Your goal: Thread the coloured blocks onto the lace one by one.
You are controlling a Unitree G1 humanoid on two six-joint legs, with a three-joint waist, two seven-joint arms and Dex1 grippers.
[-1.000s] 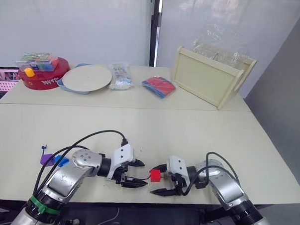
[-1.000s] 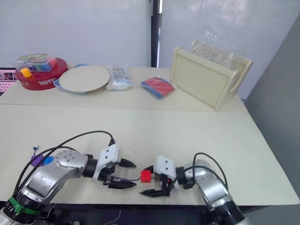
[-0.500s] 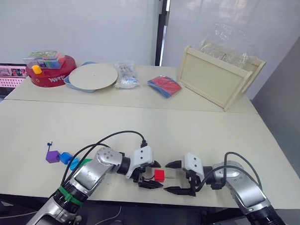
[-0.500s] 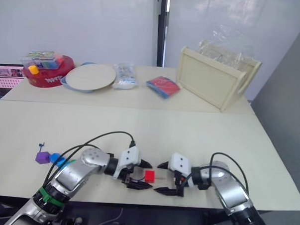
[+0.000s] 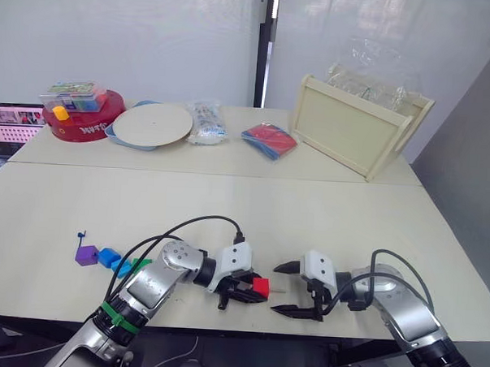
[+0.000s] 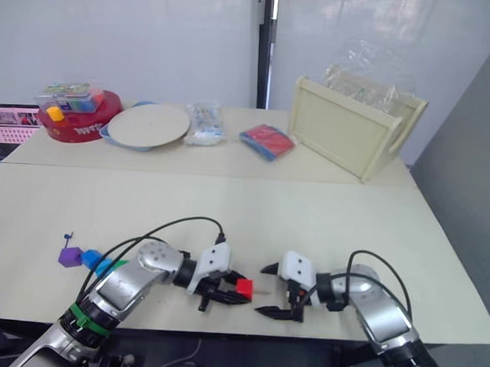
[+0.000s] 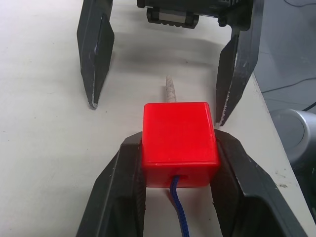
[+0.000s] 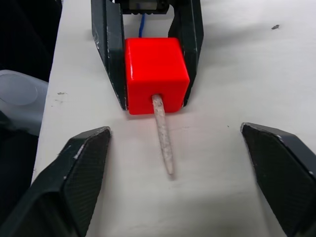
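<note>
In the left eye view, the red block [image 5: 261, 287] sits near the front edge of the worktop [image 5: 252, 208]. The left gripper [image 5: 247, 288] is clenched on the red block from both sides. The right gripper [image 5: 293, 290] is just beside the red block, on the side away from the left gripper, with its two fingers spread wide and the lace's pale tip between them. Far from the red block, past the left arm, a purple block [image 5: 85, 255], a blue block [image 5: 108, 257] and a green block [image 5: 139, 265] lie in a row. At the back of the worktop, well apart from the red block, are a red tin [image 5: 78, 121], a round plate [image 5: 152, 125], a clear packet [image 5: 205, 122], a red and blue pouch [image 5: 269, 141] and a wooden tray [image 5: 357, 127] standing on its side.

In the left wrist view, the red block [image 7: 179, 142] is squeezed between the left gripper's two fingers [image 7: 121, 187]. The dark-blue lace [image 7: 180, 212] goes into a hole in the near face of the red block. The lace's pale tip [image 7: 170, 91] pokes out of the far face and rests on the worktop. The right gripper's fingers [image 7: 96, 52] stand apart, one on each side of that tip, not touching it.

In the right wrist view, the pale tip [image 8: 163, 139] sticks out of the red block [image 8: 156, 74] toward the open right gripper [image 8: 177, 168]. The tip lies between its spread fingers [image 8: 74, 175].
</note>
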